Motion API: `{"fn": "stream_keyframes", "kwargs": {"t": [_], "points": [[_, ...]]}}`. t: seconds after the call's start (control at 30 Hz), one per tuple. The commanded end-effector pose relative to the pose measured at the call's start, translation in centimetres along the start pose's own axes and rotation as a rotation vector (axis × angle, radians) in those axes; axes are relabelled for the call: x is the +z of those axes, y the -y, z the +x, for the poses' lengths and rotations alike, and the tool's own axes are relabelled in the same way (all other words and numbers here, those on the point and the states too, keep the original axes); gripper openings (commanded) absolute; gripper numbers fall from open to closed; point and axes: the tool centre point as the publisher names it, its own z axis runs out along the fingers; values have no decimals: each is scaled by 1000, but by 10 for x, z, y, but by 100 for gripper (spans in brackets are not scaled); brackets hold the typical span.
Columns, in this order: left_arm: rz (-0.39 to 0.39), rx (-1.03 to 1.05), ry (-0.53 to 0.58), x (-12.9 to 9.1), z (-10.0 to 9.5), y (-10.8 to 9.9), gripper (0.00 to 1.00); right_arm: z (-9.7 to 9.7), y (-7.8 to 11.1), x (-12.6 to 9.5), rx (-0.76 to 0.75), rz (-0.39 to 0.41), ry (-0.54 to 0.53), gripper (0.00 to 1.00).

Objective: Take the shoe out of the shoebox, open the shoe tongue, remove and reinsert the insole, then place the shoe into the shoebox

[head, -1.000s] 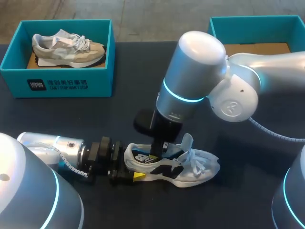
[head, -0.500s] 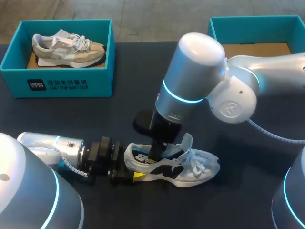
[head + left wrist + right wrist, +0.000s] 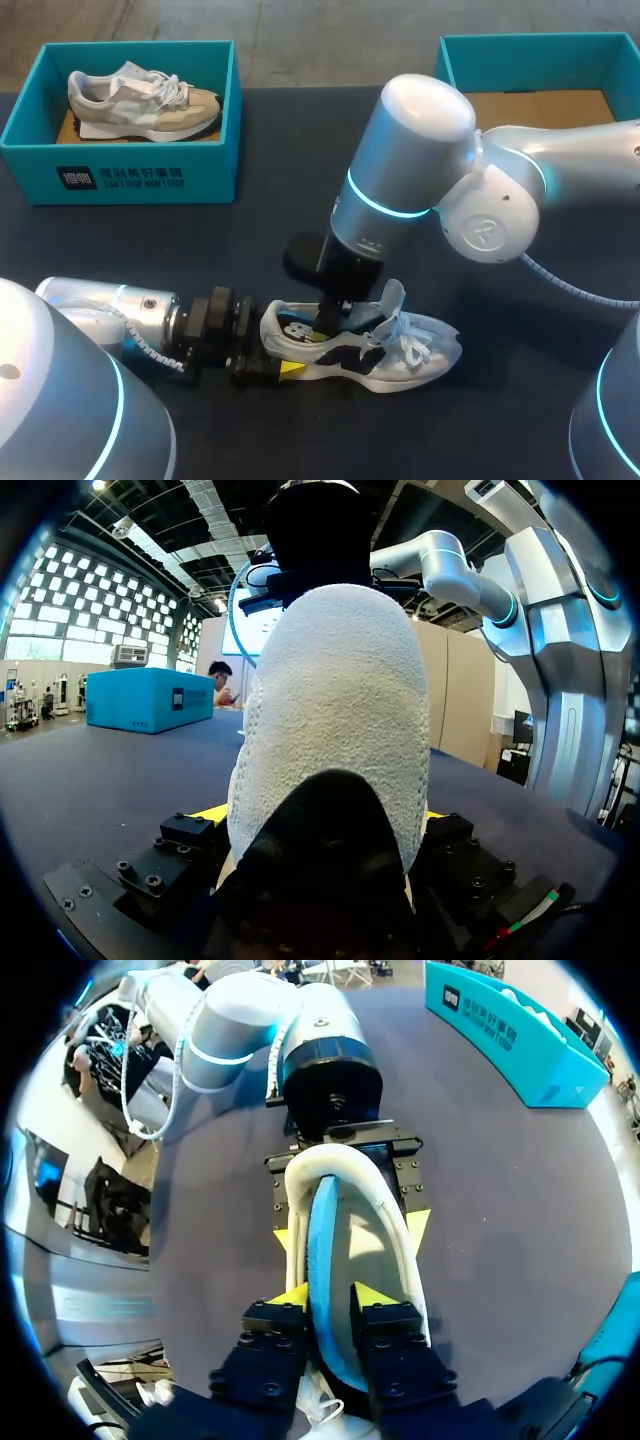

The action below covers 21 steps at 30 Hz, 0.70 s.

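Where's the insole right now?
In the right wrist view the insole stands on edge inside the shoe, pinched by the right gripper; the left gripper holds the heel.

Shoe (image 3: 400, 352) on table (image 3: 250, 245), left fingers (image 3: 290, 369) at heel, right fingers (image 3: 375, 1294) on insole (image 3: 322, 1250), shoebox (image 3: 540, 41) behind

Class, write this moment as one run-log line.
left gripper: shut on shoe heel | right gripper: shut on insole, in shoe | shoe: on table
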Motion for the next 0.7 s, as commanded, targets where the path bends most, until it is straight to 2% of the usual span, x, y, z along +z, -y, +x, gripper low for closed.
{"fn": "stream_keyframes", "kwargs": {"t": [0.03,0.27,0.4,0.7], "points": [[-1,-1,3,1,1,-5,0,-2,-3,4,-2,4,-13,0],[-1,-1,3,1,1,-5,0,2,-2,-10,-42,-26,-28,0],[-1,-1,3,1,1,-5,0,4,2,-25,-110,-85,-47,0],[-1,-1,3,1,1,-5,0,3,-3,-34,-277,-127,-104,0]]}}
